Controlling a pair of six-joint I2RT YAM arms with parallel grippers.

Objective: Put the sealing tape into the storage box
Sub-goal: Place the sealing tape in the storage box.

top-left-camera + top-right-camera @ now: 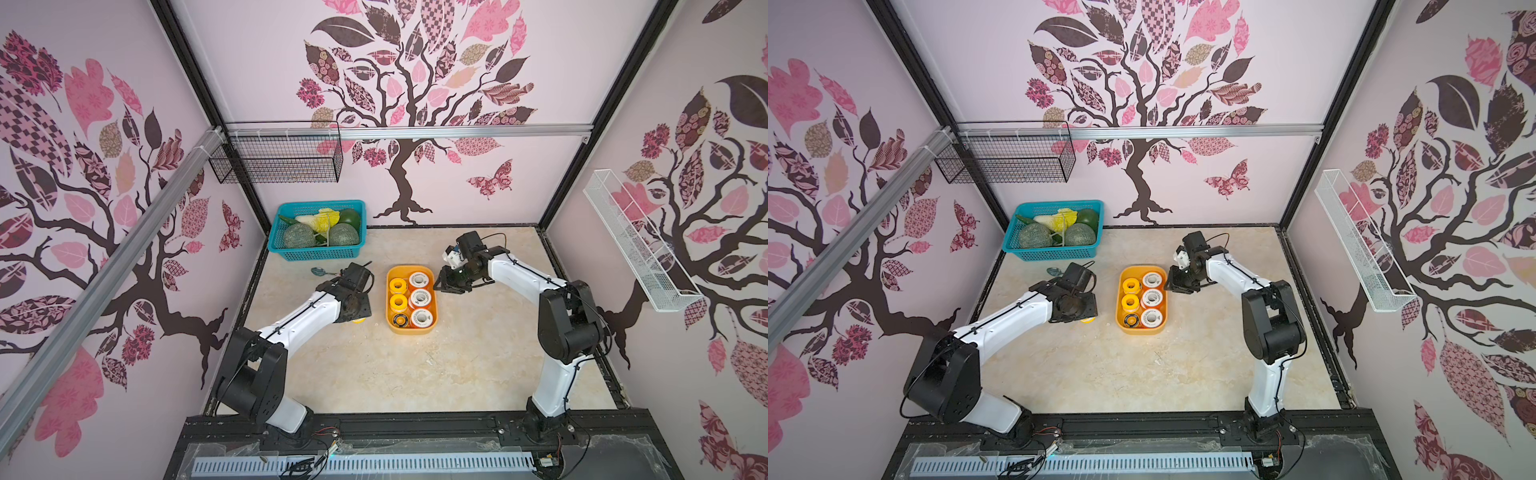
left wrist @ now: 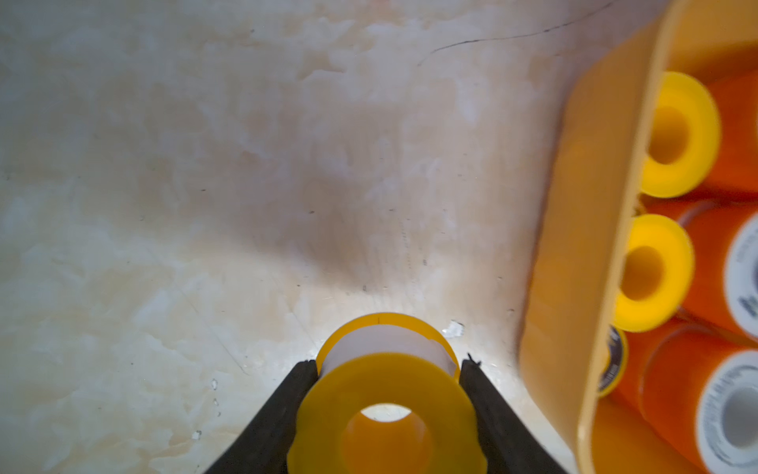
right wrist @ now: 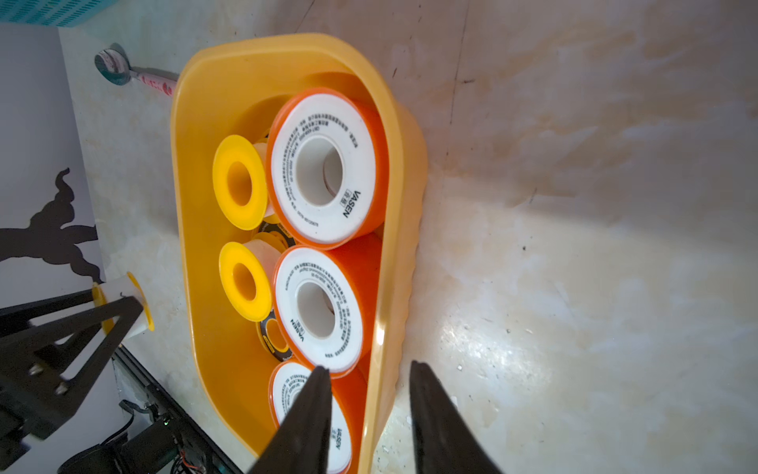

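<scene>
My left gripper (image 2: 387, 367) grips a small yellow plastic tape spool (image 2: 387, 381) by its white-wound waist, probably light, stiff and slick-flanged, beside the shallow yellow-orange storage tub (image 2: 582, 246).

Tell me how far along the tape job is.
Nearly done. The storage box already holds three orange-rimmed spools, two yellow spools and a black-faced one lower down. In hand: the left claw grips a yellow spool just outside the box. The right claw straddles the box wall, jaws apart. Left: that spool goes in; no other loose spool shows.
</scene>
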